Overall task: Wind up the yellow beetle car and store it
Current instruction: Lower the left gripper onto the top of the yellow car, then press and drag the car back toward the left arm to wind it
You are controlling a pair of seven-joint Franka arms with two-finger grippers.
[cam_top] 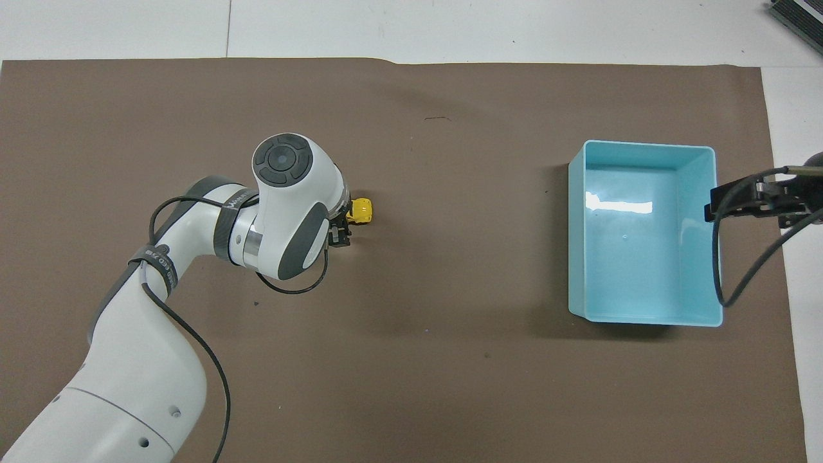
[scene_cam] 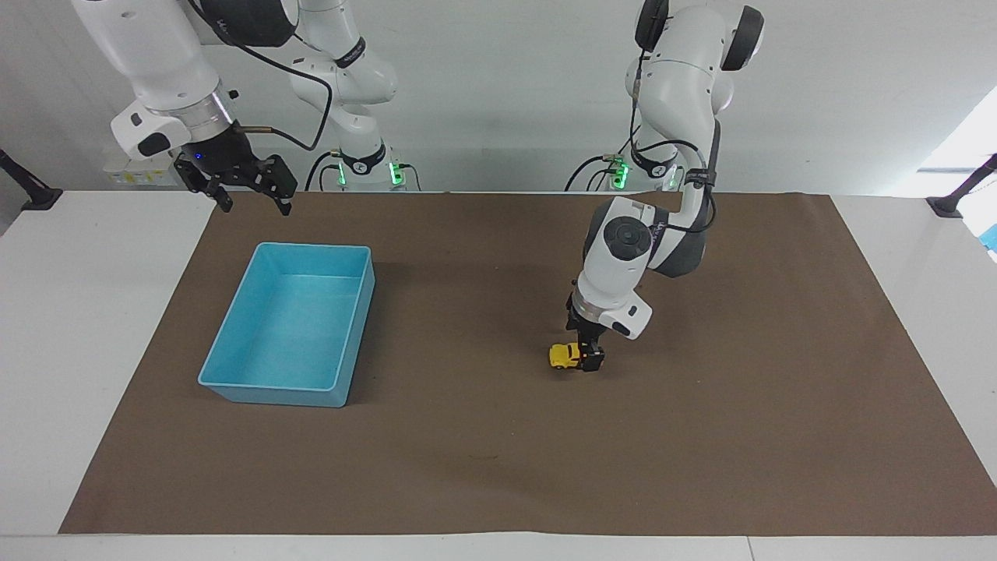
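The yellow beetle car [scene_cam: 562,355] stands on the brown mat near the table's middle, toward the left arm's end; only its front end [cam_top: 362,210] shows past the wrist in the overhead view. My left gripper [scene_cam: 590,357] is down at mat level, its fingers astride the car's rear half, still wide open and only starting to close. My right gripper [scene_cam: 255,202] hangs open and empty in the air over the mat's edge by the blue bin [scene_cam: 273,393], and that arm waits.
The blue bin [cam_top: 643,147] is empty and sits on the mat toward the right arm's end. The brown mat [scene_cam: 483,467] covers most of the white table. The right arm's cable [cam_top: 723,270] hangs over the bin's outer wall.
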